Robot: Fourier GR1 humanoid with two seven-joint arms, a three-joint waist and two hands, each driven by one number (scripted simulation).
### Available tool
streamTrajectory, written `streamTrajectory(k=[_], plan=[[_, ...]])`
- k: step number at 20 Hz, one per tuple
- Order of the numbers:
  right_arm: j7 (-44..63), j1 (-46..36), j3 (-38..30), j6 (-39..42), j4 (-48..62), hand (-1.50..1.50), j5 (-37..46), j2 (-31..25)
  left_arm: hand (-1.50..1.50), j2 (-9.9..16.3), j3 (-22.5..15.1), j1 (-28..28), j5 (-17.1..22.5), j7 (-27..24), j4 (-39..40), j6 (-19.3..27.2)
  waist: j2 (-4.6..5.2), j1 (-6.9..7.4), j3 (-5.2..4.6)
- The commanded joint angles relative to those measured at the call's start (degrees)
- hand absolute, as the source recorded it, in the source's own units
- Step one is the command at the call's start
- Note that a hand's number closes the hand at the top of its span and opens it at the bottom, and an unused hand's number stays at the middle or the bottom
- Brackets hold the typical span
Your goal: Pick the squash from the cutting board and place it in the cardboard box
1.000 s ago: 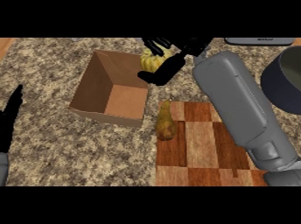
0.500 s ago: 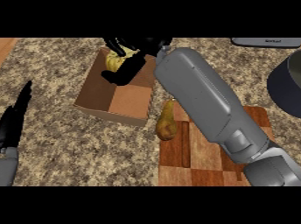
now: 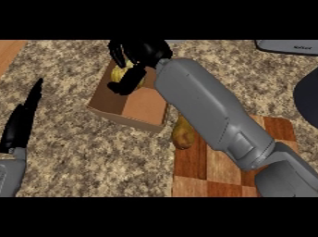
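Right hand, fingers curled round the yellow squash, has swung toward 9 o'clock over the open brown cardboard box; placing step, next lower and release.

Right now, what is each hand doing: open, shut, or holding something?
Left hand: open, fingers straight, holding nothing, at the view's left.
Right hand: shut on the squash, over the cardboard box.

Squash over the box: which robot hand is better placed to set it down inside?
Right. The right robot hand is curled round the squash above the cardboard box. The left robot hand rests open at the view's left, apart from both.
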Motion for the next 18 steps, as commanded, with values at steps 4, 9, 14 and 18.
streamTrajectory(k=[4, 9, 14, 18], plan=[[4.58, 1.84, 5.43, -0.82, 2.82, -1.5, -8.89, 0.05, 0.0, 0.07, -0.94, -1.25, -0.11, -0.28, -0.63, -1.3, 0.54, 2.52, -0.02], [1.75, 3.53, 8.64, -4.3, -0.07, -1.5, -14.15, 0.05, 0.0, 1.08, 0.19, -2.25, 0.09, -1.82, 2.97, -1.89, 0.57, 1.84, -0.01], [-5.07, 4.16, 6.31, -9.03, -1.58, -1.5, -19.45, 0.05, 0.0, -1.27, -1.46, 0.62, -0.7, 0.71, -2.08, -0.35, -0.02, 1.21, 0.13], [-9.38, 2.87, 0.1, -9.4, 1.79, -1.5, -24.71, 0.05, 0.0, -0.32, 0.49, -1.5, -0.48, -0.77, 2.9, 0.04, 0.31, -0.94, 0.09]])
